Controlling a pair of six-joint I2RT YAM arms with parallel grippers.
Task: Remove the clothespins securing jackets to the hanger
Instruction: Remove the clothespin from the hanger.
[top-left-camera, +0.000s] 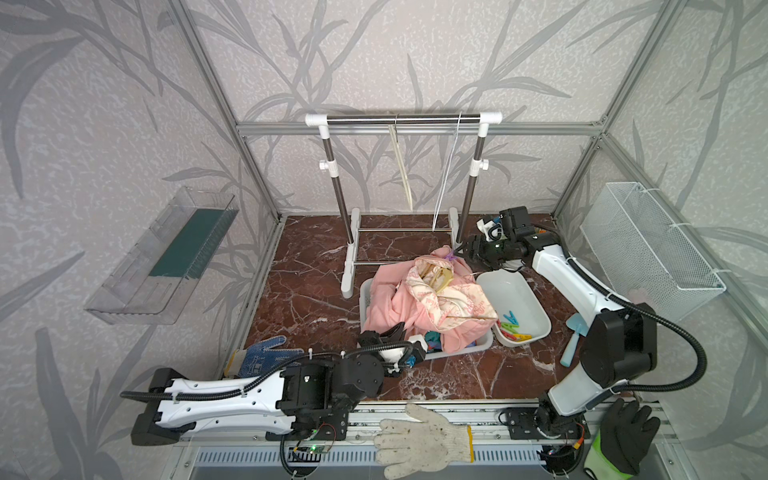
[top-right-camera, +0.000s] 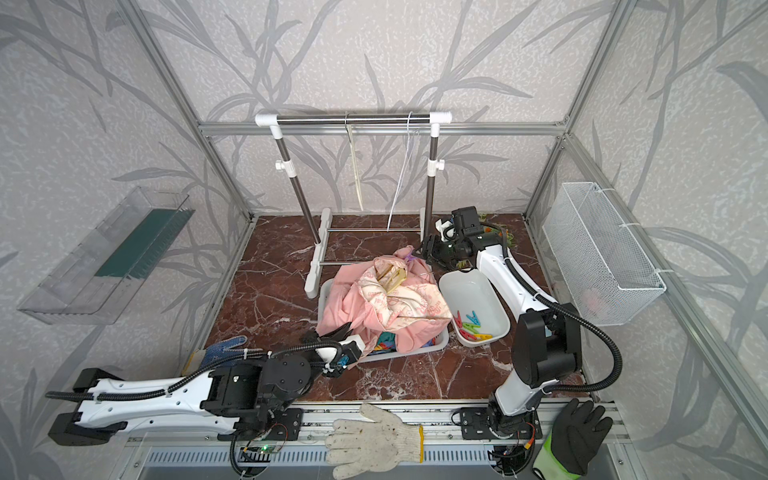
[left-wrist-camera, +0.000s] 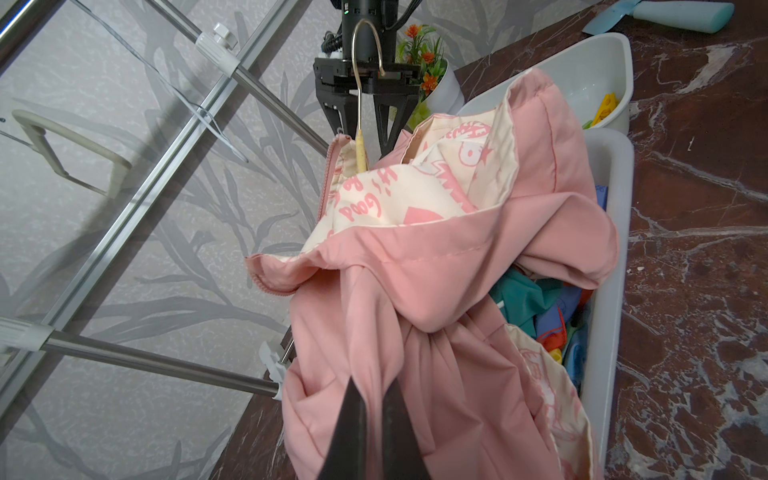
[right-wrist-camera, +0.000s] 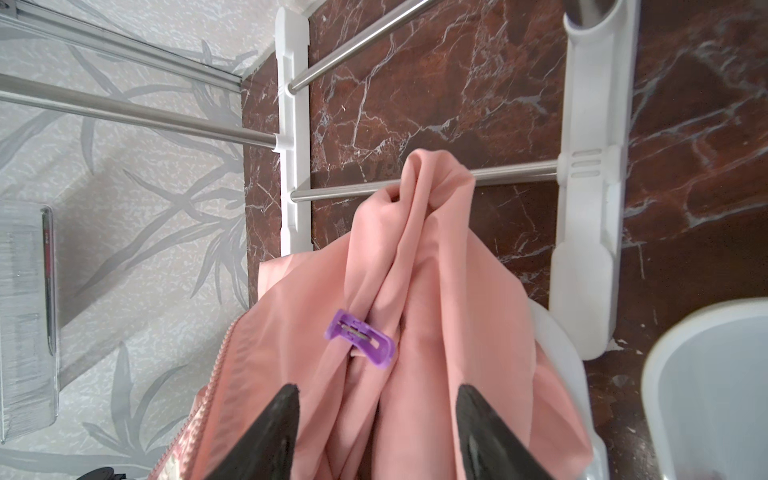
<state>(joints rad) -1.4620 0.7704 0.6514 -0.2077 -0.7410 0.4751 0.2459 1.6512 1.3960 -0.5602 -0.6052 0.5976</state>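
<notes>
Task mostly done, by the look of it: both hangers on the rack (top-left-camera: 399, 119) hang bare. One purple clothespin (right-wrist-camera: 360, 338) remains clipped on the pink jacket (top-left-camera: 415, 307), which is heaped with its hanger (left-wrist-camera: 360, 124) over the white basket (top-left-camera: 478, 345) mid-desk. Teal and multicoloured fabric shows under it in the basket. Beside it, toward the desk's right edge, the white tub (top-left-camera: 519, 299) holds loose clothespins (top-left-camera: 513, 326): blue, green, yellow, pink. Right gripper (right-wrist-camera: 376, 401) has its jaws spread, empty, lined up just short of the purple pin. Left gripper (left-wrist-camera: 368, 419) is closed, pinching the pink jacket's near side. Mesh wall basket (top-left-camera: 648, 245) holds something small and pinkish.
</notes>
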